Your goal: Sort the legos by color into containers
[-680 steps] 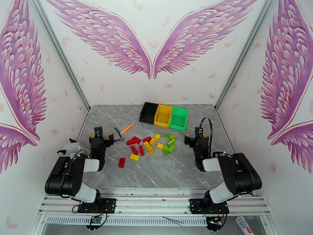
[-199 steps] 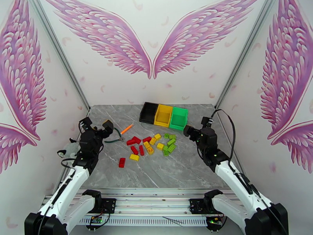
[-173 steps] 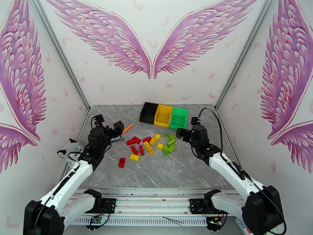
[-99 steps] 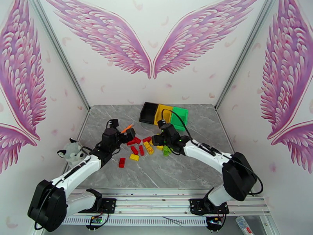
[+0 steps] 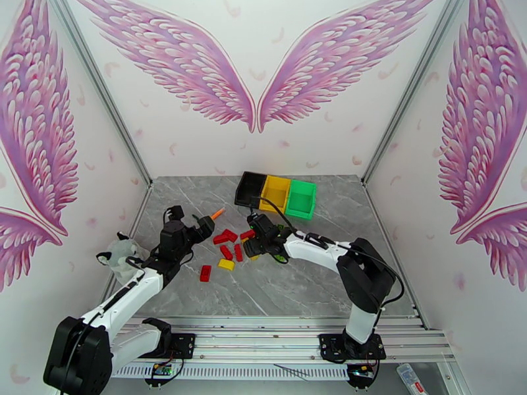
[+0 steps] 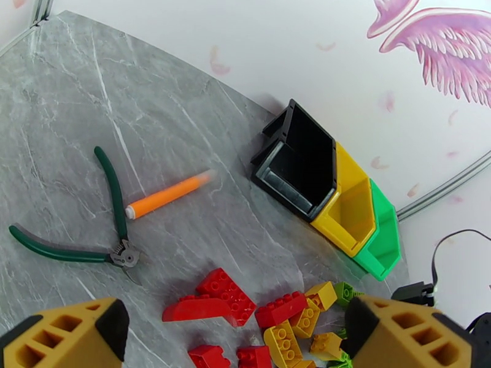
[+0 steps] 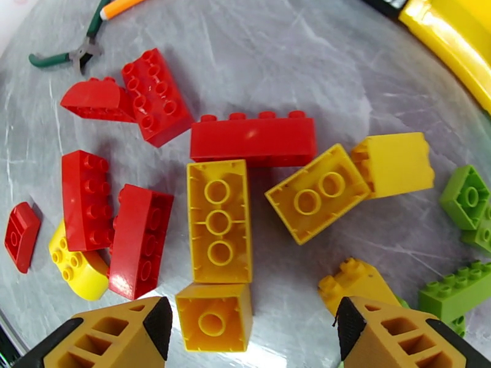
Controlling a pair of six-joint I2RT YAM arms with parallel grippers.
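The legos (image 5: 237,248) lie in a loose pile mid-table: red ones (image 7: 253,139) to the left, yellow ones (image 7: 219,222) in the middle, green ones (image 7: 466,197) to the right. My right gripper (image 5: 255,239) hovers low over the pile's centre. In its wrist view the right gripper (image 7: 248,338) is open, with a small yellow brick (image 7: 215,317) between its fingertips, untouched. My left gripper (image 5: 191,222) hangs wide open left of the pile, above the red legos (image 6: 215,295). The containers stand in a row behind: black (image 5: 250,189), yellow (image 5: 275,192), green (image 5: 302,199).
Green-handled pliers (image 6: 116,240) and an orange marker (image 6: 169,194) lie on the grey marble table (image 5: 277,284) left of the pile. A grey plush toy (image 5: 122,255) sits at the table's left edge. White walls close in the back and sides.
My right arm swung left from the table's right side and came down over the yellow legos, its jaws narrowing. My left arm reached toward the red legos, then drew slightly back.
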